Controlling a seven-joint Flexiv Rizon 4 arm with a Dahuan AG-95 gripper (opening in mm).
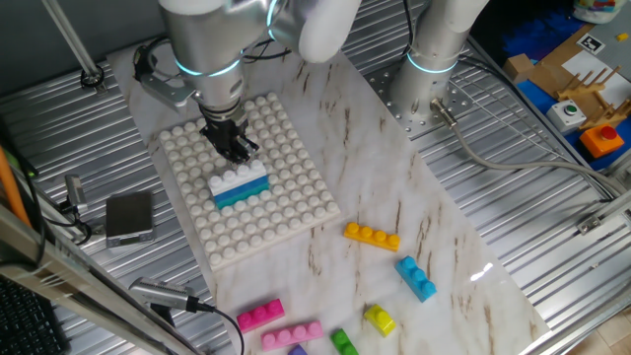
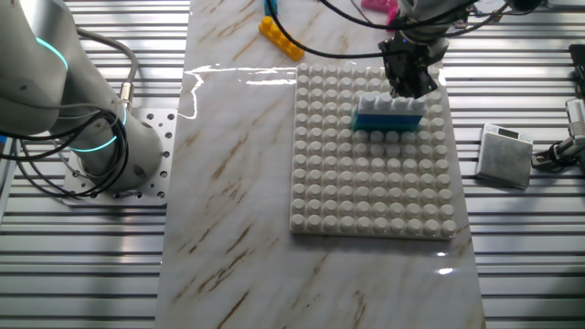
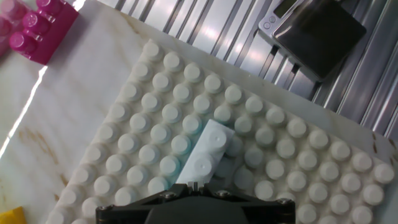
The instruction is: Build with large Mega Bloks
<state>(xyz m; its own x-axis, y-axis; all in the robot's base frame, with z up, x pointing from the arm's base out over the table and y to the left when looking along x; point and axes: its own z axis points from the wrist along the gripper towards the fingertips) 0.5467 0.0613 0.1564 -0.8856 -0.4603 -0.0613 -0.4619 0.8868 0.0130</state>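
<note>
White brick (image 3: 205, 155) sits atop a blue brick on a teal one (image 1: 240, 196) on the studded baseplate (image 2: 375, 210); gripper (image 1: 235, 148) just above, jaw spread unclear.

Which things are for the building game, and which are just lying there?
For building: white brick on blue brick on teal brick, studded baseplate, orange brick, blue brick, pink bricks, hand.
Just lying about: grey box, cables.

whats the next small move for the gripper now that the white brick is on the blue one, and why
Probably lift the gripper straight up. The white brick already sits stacked on the blue and teal bricks on the studded baseplate; whether the fingers have let go of it I cannot tell, so open first if needed.
</note>
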